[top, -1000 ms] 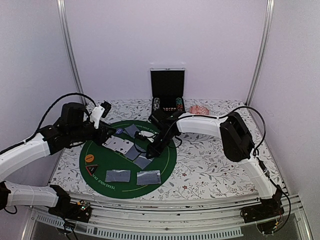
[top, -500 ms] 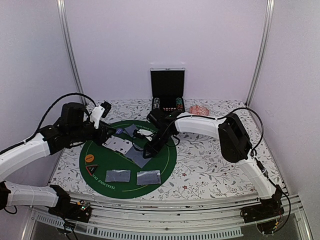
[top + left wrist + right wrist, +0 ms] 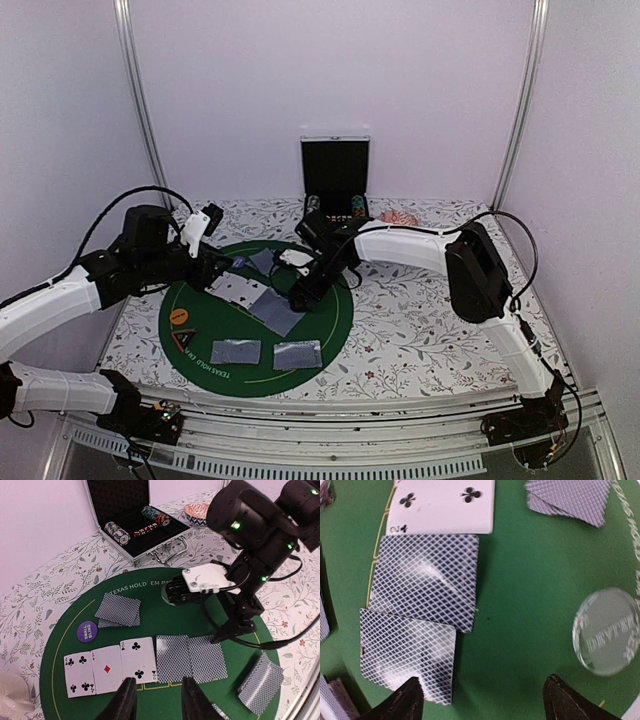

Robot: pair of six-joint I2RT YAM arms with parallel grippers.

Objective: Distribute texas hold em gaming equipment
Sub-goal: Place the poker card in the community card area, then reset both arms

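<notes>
R hand open over 2 face-down cards, long axes approx parallel.

L arm elbow bent, L claw part-open, empty. R arm reaches across, R claw wide open, pointing down.

A big round green felt mat lies under the right gripper, spread on a white tablecloth printed with grey leaves. Beyond that gripper stands an open silver metal case with black lining. A small red-patterned bowl sits just right of the case.
</notes>
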